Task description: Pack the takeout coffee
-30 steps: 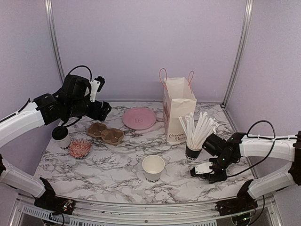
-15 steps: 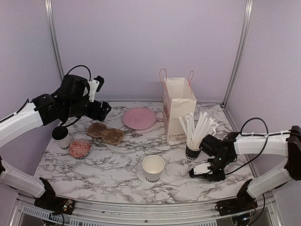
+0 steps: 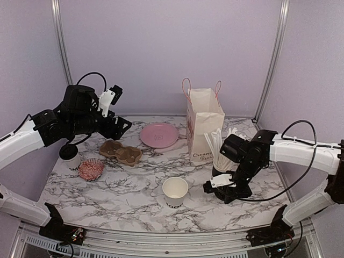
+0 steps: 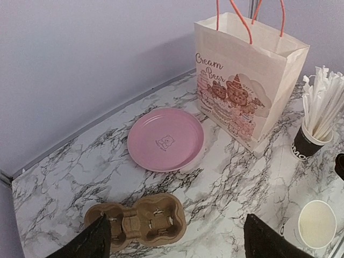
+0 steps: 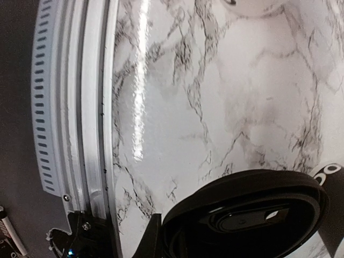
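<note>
**Item 1, right fingers** (image 3: 213, 185). I am gripping a black lid (image 5: 242, 215) by its rim. I am carrying it low over the bench (image 5: 177, 107), in front of the paper bag (image 3: 204, 124) and towards the near edge. I judge I am holding it this way so that it can be pressed onto a cup.

**Item 2, open cup** (image 3: 175, 191). This white takeout coffee cup is standing upright with no lid, in front of the bag and a little to its left. It is near my right fingers but apart from them. It is probably where the lid is going.

**Item 3, right arm.** I am reaching in from the right of the bag with the elbow bent. The wrist is turned down and inward towards the open cup, passing just in front of the straw cup (image 3: 220, 173).

**Item 4, left fingers** (image 4: 94, 244). I am holding them spread wide and gripping nothing, high above the bench and well to the left of the bag.

**Item 5, left arm.** I am keeping the arm raised and the wrist angled down over the cup carrier (image 4: 137, 217) and the pink plate (image 4: 165, 138). I judge it is waiting there out of the way.

**Item 6, lidded cup** (image 3: 70, 156). This second takeout coffee has its lid on and is standing far left of the bag, beyond the carrier. It is beside a red-and-white cupcake liner (image 3: 91, 169). Neither cup is in the carrier or the bag yet.
</note>
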Action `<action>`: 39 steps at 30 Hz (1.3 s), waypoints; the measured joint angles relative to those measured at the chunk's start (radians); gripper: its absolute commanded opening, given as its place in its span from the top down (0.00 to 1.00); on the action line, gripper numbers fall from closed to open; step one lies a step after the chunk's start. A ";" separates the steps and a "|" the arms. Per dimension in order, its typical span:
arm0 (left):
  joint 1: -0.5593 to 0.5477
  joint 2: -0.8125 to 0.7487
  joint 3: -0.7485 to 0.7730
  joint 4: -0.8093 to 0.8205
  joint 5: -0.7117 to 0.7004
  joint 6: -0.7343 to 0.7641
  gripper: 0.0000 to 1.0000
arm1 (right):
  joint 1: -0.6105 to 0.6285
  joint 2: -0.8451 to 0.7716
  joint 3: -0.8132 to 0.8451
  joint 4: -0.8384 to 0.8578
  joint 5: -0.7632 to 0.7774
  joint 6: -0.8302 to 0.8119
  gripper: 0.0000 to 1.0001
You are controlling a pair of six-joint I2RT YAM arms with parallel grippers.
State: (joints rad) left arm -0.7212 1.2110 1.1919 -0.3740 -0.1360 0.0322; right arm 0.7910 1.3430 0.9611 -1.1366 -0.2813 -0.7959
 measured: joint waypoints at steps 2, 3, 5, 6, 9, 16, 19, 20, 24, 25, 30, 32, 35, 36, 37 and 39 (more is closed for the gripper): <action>-0.026 -0.010 -0.027 0.046 0.029 0.024 0.13 | 0.016 0.018 0.090 -0.035 -0.066 -0.003 0.94; -0.046 -0.017 -0.048 0.080 0.048 0.038 0.13 | 0.020 0.035 0.152 -0.054 -0.106 -0.008 0.94; -0.083 -0.035 -0.095 0.162 0.090 0.054 0.12 | 0.021 0.069 0.270 -0.077 -0.173 -0.017 0.94; -0.105 -0.051 -0.137 0.235 0.118 0.061 0.12 | 0.021 0.096 0.355 -0.096 -0.214 -0.023 0.94; -0.166 -0.090 -0.253 0.441 0.164 0.061 0.12 | 0.021 0.178 0.586 -0.116 -0.329 -0.039 0.93; -0.290 -0.063 -0.342 0.821 0.171 0.091 0.09 | 0.011 0.358 0.923 -0.123 -0.588 -0.053 0.93; -0.306 -0.048 -0.348 0.925 0.172 0.102 0.07 | -0.008 0.396 0.980 -0.124 -0.684 -0.047 0.92; -0.307 -0.042 -0.348 0.950 0.174 0.104 0.07 | -0.014 0.401 0.989 -0.125 -0.705 -0.045 0.92; -0.312 -0.006 -0.351 1.030 0.183 0.110 0.07 | -0.027 0.404 0.992 -0.126 -0.761 -0.042 0.92; -0.315 0.004 -0.355 1.044 0.185 0.111 0.07 | -0.027 0.404 0.992 -0.126 -0.768 -0.042 0.92; -0.325 0.039 -0.388 1.089 0.189 0.114 0.08 | -0.027 0.401 0.992 -0.125 -0.790 -0.035 0.92; -0.328 0.052 -0.393 1.105 0.192 0.117 0.07 | -0.027 0.400 0.992 -0.125 -0.793 -0.031 0.92; -0.336 0.072 -0.393 1.126 0.204 0.134 0.07 | -0.027 0.400 0.992 -0.124 -0.800 -0.023 0.92; -0.340 0.077 -0.393 1.133 0.208 0.139 0.07 | -0.027 0.400 0.992 -0.123 -0.804 -0.020 0.92; -0.344 0.082 -0.393 1.135 0.212 0.145 0.07 | -0.027 0.400 0.993 -0.122 -0.810 -0.018 0.92; -0.352 0.095 -0.393 1.141 0.220 0.157 0.09 | -0.027 0.400 0.993 -0.121 -0.817 -0.016 0.91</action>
State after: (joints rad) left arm -1.0729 1.3056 0.7990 0.7666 0.0845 0.1890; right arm 0.7635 1.7428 1.9537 -1.2575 -1.0981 -0.8116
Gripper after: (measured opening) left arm 0.931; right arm 0.086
